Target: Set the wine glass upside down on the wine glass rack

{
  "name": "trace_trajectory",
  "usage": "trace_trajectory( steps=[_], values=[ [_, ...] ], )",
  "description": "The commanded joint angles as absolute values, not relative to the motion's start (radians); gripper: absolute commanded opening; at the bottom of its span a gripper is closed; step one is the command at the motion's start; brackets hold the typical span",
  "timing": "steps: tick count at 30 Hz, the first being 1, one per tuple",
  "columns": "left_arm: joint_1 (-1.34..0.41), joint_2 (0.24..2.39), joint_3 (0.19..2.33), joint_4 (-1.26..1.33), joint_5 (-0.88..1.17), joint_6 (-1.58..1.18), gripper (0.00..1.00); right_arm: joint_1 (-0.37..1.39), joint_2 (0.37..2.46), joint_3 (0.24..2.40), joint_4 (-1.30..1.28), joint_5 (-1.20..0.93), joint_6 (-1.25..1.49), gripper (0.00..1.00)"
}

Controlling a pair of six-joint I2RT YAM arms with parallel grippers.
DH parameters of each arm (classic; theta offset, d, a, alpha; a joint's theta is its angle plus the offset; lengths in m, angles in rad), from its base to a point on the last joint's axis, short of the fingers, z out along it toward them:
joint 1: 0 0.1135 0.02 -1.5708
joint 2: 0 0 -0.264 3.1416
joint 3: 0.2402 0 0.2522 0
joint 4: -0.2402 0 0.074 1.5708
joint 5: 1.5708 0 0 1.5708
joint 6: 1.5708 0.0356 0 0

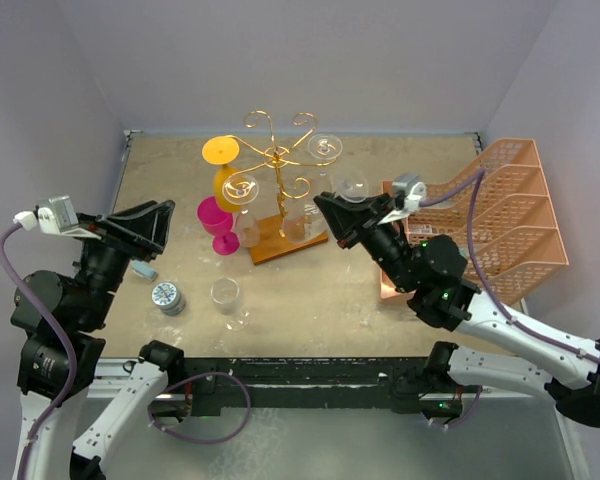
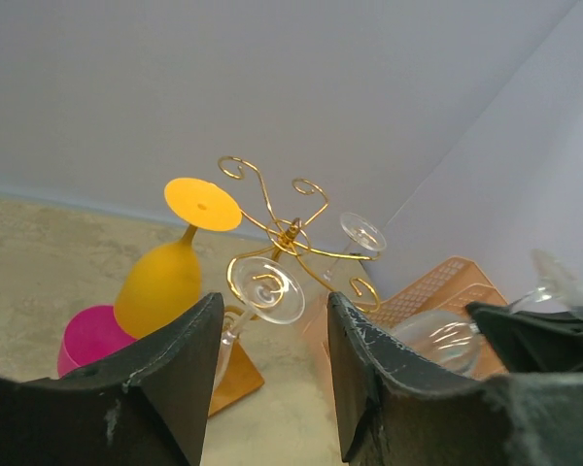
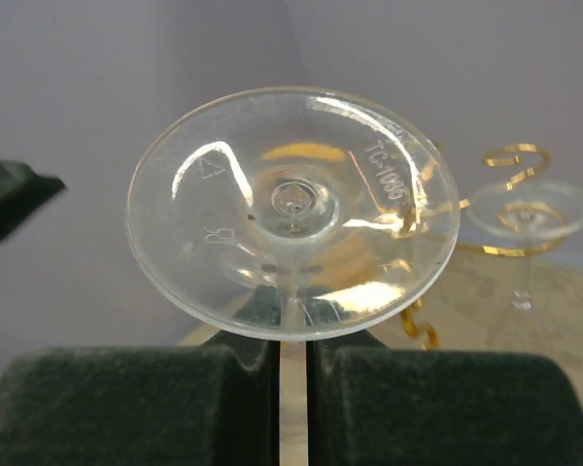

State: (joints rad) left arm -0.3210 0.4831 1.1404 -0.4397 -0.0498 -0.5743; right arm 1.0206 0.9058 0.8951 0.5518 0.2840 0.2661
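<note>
The right tool [image 1: 335,212] is clenched on the stem of the wine glass [image 1: 348,185], holding it in the air just to the right of the rack [image 1: 276,155]. The right wrist view shows both dark fingers [image 3: 408,398] pressed close around the thin stem, with the round foot of the glass facing the camera above them. From the left wrist view the glass lies tilted, its bowl toward the rack and its foot up and away; it touches none of the rack's gold arms.

The rack stands on its wooden base near the middle of the worktop [image 1: 320,300]. A yellow glass [image 1: 225,172] hangs upside down on its left side. One clear hanging glass [image 1: 242,190] sits on a near-left arm and another [image 1: 323,148] on a far-right arm. A pink glass [image 1: 215,220] stands on the worktop just left of the base.

The left tool [image 2: 272,320] is released, its fingers partly open with nothing between them, and it is held well to the left of the rack, facing it. Near it on the worktop are a small round tin [image 1: 167,297] and a standing clear glass [image 1: 225,296]. A salmon-pink tiered tray [image 1: 510,200] sits at the right edge, behind the right arm.
</note>
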Motion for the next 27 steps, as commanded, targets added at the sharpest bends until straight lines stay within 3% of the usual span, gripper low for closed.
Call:
trace_trajectory(
  steps=[1, 10, 27],
  values=[
    [-0.319, 0.525, 1.173, -0.416, 0.017, -0.596, 0.45, 1.025, 0.915, 0.852, 0.526, 0.37, 0.18, 0.0],
    [-0.32, 0.585, 1.147, -0.352, 0.187, -0.688, 0.49, 1.025, 0.987, 0.819, 0.521, 0.441, 0.136, 0.0],
    [-0.319, 0.648, 1.159, -0.423, 0.16, -0.7, 0.49, 0.992, 1.131, 0.825, 0.653, 0.544, 0.091, 0.0]
  ],
)
